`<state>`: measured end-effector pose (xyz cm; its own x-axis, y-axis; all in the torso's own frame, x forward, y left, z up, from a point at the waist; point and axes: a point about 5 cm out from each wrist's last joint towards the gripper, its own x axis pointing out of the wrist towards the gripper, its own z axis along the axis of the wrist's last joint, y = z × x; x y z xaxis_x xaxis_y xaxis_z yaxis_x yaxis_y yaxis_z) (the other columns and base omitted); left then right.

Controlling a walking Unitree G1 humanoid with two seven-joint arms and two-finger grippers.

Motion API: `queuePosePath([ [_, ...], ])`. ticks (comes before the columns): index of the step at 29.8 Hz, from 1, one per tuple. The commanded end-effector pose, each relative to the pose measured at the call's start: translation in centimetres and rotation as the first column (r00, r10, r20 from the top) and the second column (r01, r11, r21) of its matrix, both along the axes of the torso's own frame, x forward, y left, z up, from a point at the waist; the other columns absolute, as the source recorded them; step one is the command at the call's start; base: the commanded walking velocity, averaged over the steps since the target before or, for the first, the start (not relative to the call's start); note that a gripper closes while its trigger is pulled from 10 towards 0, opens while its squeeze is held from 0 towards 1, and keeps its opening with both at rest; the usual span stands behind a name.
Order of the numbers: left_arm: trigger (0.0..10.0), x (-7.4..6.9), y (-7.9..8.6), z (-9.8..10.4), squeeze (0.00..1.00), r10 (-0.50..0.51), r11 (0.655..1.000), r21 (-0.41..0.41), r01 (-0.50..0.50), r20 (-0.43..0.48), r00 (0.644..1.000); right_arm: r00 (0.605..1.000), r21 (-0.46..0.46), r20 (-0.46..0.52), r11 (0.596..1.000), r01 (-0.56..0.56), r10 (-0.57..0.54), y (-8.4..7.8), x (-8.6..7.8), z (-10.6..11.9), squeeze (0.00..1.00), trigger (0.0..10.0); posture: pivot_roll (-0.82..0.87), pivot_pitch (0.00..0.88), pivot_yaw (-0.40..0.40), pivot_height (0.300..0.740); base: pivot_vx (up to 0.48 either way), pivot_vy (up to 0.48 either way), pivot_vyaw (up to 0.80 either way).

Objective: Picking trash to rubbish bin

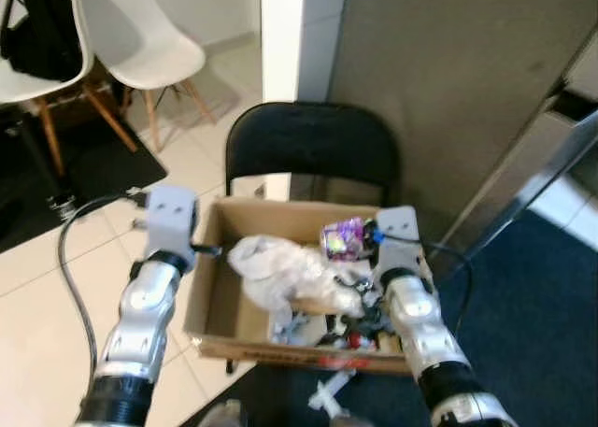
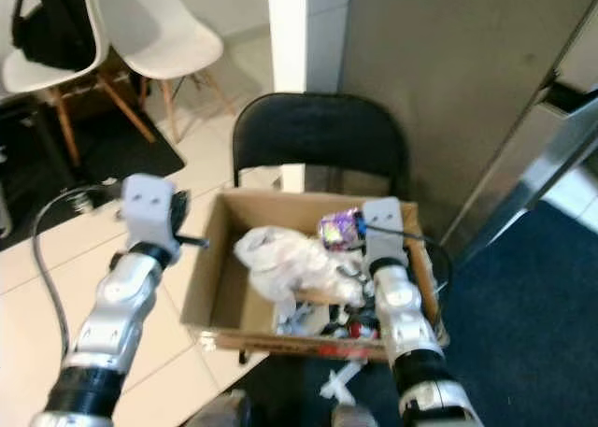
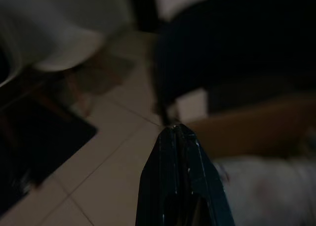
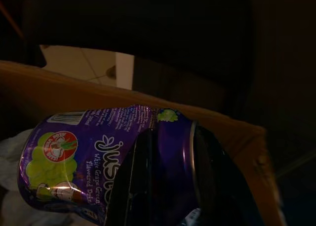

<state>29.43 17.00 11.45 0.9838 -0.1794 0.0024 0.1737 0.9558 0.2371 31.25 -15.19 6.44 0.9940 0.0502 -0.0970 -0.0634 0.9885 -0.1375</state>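
The right claw (image 4: 163, 186) had its two black fingers clamped on a crushed purple grape drink can (image 4: 94, 161), and it held that can over the back right part of the cardboard box (image 1: 210, 296). The can carried green grapes and white lettering on its side, and from the head camera it showed as a shiny purple lump (image 1: 343, 238) just ahead of the right wrist. Below it, the box was already well loaded: a big crumpled white plastic bag (image 1: 280, 268) sat in the middle, and a jumble of small scraps (image 1: 336, 334), red, black and white, lay along the near edge. What each scrap was could not be told.

The box sat on the seat of a black folding chair (image 1: 313, 147), whose rounded backrest rose behind it against a grey wall. A white scrap (image 1: 332, 390) lay on the dark blue carpet just in front of the box.

The left claw (image 3: 178, 137) was pinched fully shut with nothing in it, and it hovered outside the box's left wall, over the pale floor tiles, with its tip pointing toward the box. A black cable (image 1: 75, 259) looped beside the left arm. Farther back on the left stood two white shell chairs (image 1: 149, 44) with wooden legs, one with a black bag (image 1: 42, 30) on it.
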Motion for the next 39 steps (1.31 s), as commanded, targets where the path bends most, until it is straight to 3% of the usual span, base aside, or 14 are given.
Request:
queuePosePath([
  [1,10.0,-0.5,-1.1,-0.5,0.0,-0.124,0.991,0.055,0.125,-0.032,0.992,1.0,0.002,-0.019,1.0,-0.004,0.004,-0.2,-0.1,-0.3,0.0,10.0,0.09,0.037,0.006,0.74,0.0,0.0,0.0],
  [2,10.0,-0.9,-1.7,-0.9,0.0,-0.218,0.97,0.092,0.225,-0.073,0.973,0.999,-0.015,-0.04,1.0,-0.013,0.013,-0.2,0.0,-0.5,0.0,10.0,0.09,0.031,0.003,0.74,0.0,0.0,0.0],
  [5,10.0,-1.4,-2.0,-1.2,0.0,-0.292,0.945,0.12,0.304,-0.103,0.951,0.995,-0.074,-0.098,0.997,-0.023,0.016,-0.5,0.0,-1.3,0.0,10.0,0.09,0.031,0.003,0.74,0.0,0.0,0.0],
  [18,10.0,-2.4,-2.2,-1.7,0.0,-0.382,0.914,0.081,0.397,-0.153,0.911,0.969,-0.118,-0.244,0.991,-0.06,0.029,-1.3,-0.4,-3.1,0.0,10.0,0.09,0.015,-0.004,0.74,0.0,0.0,0.0],
  [19,10.0,-2.3,-2.2,-1.7,0.0,-0.382,0.914,0.085,0.397,-0.151,0.912,0.969,-0.114,-0.245,0.992,-0.061,0.031,-1.3,-0.4,-3.1,0.59,10.0,0.09,0.013,-0.005,0.74,0.0,0.0,0.0],
  [20,10.0,-2.3,-2.2,-1.6,0.0,-0.38,0.915,0.085,0.395,-0.147,0.913,0.968,-0.103,-0.247,0.993,-0.063,0.036,-1.2,-0.4,-3.1,1.0,10.0,0.09,0.013,-0.005,0.74,0.0,0.0,0.0],
  [24,10.0,-2.1,-2.0,-1.4,0.0,-0.356,0.925,0.096,0.369,-0.13,0.926,0.969,-0.104,-0.246,0.994,-0.046,0.019,-1.1,-0.3,-3.0,1.0,10.0,0.09,0.006,-0.009,0.74,0.0,0.0,0.0],
  [25,10.0,-1.7,-1.7,-1.3,0.0,-0.306,0.943,0.096,0.318,-0.122,0.944,0.974,-0.081,-0.226,0.996,-0.034,0.014,-1.0,-0.1,-2.7,0.11,10.0,0.09,0.006,-0.009,0.74,0.0,0.0,0.0],
  [27,10.0,-1.5,-1.4,-1.3,0.0,-0.27,0.955,0.095,0.281,-0.117,0.956,0.977,-0.063,-0.212,0.998,-0.026,0.012,-1.0,0.0,-2.4,0.11,10.0,0.09,0.006,-0.009,0.74,0.0,0.0,0.0],
  [28,10.0,-1.0,-0.9,-1.0,0.0,-0.196,0.977,0.066,0.202,-0.091,0.976,0.985,-0.038,-0.174,0.999,-0.012,0.005,-1.0,0.2,-1.9,0.0,10.0,0.09,0.009,-0.005,0.74,0.0,0.0,0.0],
  [29,10.0,-1.0,-0.9,-1.0,0.0,-0.196,0.977,0.066,0.202,-0.091,0.976,0.985,-0.038,-0.174,0.999,-0.012,0.005,-1.0,0.2,-1.9,0.0,10.0,0.09,0.009,-0.005,0.74,0.0,0.0,0.0],
  [31,10.0,-0.5,0.0,-0.7,0.0,-0.056,0.998,-0.012,0.055,-0.054,0.997,0.994,0.01,-0.106,1.0,0.008,-0.007,-1.0,0.5,-0.9,0.0,10.0,0.09,0.012,-0.005,0.74,0.0,0.0,0.0],
  [34,10.0,-0.3,0.9,-0.6,0.0,0.074,0.992,-0.096,-0.078,-0.047,0.996,0.998,0.07,-0.064,0.998,0.011,-0.006,-0.9,0.7,-0.3,0.0,10.0,0.09,0.013,-0.006,0.74,0.0,0.0,0.0],
  [39,10.0,-0.3,1.4,-0.8,0.0,0.135,0.982,-0.126,-0.141,-0.055,0.989,0.999,0.099,-0.048,0.995,-0.011,0.016,-0.7,0.7,0.0,0.0,10.0,0.09,0.018,-0.01,0.74,0.0,0.0,0.0],
])
